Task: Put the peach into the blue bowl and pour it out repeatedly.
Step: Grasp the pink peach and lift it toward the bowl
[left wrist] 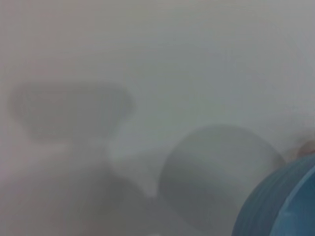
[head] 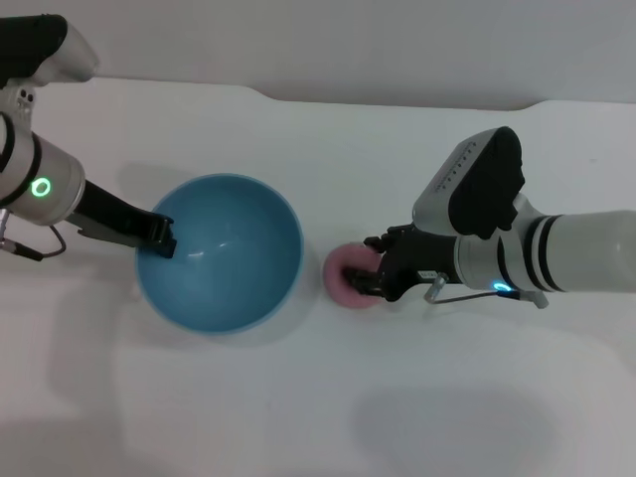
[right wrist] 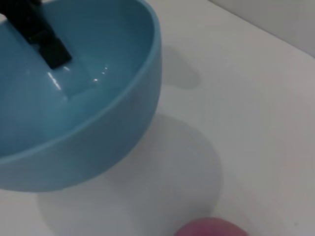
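Head view: blue bowl [head: 221, 253] tilted, mouth facing up.

Both arms reaching in, left on the rim, right low at the desk

The left arm comes in from the left edge of the head view, silver wrist with a green ring light, black forearm link angled down and to the right; the left gripper [head: 159, 238] has its dark fingers [right wrist: 49, 46] clamped over the rim of the blue bowl [head: 221, 250], one inside the wall. The right arm stretches in from the right, white forearm with black bands and a small blue light underneath, wrist nearly level; the right gripper [head: 370, 276] is down low, black fingers closing around the peach [head: 346, 274].
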`<state>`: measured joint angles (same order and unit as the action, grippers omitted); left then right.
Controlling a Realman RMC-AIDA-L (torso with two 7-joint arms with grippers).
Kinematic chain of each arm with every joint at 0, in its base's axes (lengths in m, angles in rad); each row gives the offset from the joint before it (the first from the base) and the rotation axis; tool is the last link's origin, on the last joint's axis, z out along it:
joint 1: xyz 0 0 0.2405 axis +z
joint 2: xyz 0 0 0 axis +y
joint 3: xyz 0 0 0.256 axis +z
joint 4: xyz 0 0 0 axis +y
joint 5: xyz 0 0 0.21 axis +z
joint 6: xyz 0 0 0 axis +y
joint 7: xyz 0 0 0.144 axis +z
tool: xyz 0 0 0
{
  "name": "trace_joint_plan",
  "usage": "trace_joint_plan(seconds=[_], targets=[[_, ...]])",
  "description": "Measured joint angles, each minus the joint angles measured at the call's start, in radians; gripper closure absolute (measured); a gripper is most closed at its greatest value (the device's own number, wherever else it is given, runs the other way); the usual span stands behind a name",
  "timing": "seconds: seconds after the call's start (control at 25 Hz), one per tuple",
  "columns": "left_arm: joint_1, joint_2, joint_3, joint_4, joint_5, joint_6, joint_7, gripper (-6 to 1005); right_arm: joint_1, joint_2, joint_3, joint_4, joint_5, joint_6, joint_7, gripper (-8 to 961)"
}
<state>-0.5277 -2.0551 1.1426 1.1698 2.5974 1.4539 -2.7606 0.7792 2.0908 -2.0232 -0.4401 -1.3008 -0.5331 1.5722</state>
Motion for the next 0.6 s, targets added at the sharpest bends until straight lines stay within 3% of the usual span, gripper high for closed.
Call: trace_joint_plan(seconds=[0.24, 0.32, 0.4, 0.6], targets=[[-0.010, 0.000, 0.002, 0.000, 0.001, 0.022, 0.000, 1000, -0.004, 0.000, -0.011, -0.002, 0.001, -0.008, 0.000, 501], [-0.010, 0.000, 0.002, -0.003, 0.001, 0.024, -0.001, 1000, -0.048, -0.008, 0.037, -0.042, 0.001, -0.020, 0.003, 547], [-0.010, 0.000, 0.004, -0.004, 0.001, 0.025, -0.001, 1000, -0.048, -0.008, 0.037, -0.042, 0.001, -0.020, 0.003, 589], [-0.010, -0.001, 0.069, -0.012, -0.003, 0.016, 0.001, 999, -0.137, -0.030, 0.260, -0.077, -0.012, -0.108, -0.037, 692]])
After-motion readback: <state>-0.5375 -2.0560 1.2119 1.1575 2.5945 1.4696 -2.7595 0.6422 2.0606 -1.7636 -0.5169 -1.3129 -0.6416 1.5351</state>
